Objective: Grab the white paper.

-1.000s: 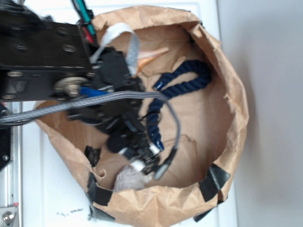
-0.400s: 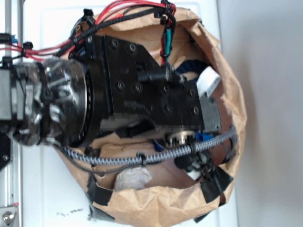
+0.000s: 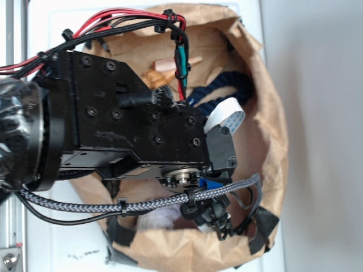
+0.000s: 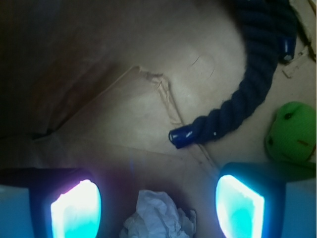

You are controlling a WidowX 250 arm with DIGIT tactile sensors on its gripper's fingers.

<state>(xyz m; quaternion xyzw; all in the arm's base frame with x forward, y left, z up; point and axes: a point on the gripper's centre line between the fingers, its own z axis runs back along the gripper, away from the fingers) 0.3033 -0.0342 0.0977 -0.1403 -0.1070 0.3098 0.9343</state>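
Brown bag (image 3: 272, 113) on a white bench (image 3: 45, 249), seen from above and from the wrist. The paper (image 4: 157, 217), a creased off-white wad, is seen on the bag floor at the lower edge of the wrist view, centred between the two glowing fingertips (image 4: 77, 208) and not touched by either. No clear long axis is shown by the wad. The jaws are spread wide with nothing held, and the gripper (image 4: 157, 206) is placed so that the wad lies in the gap, slightly toward the camera. In the exterior view the paper (image 3: 161, 215) is glimpsed under the arm, near the bag's lower wall. Farther off, a navy rope (image 4: 247, 84) is curved across the floor, and a green toy (image 4: 292, 131) is set at the right edge, well apart from the wad. A straight descent is judged sufficient.
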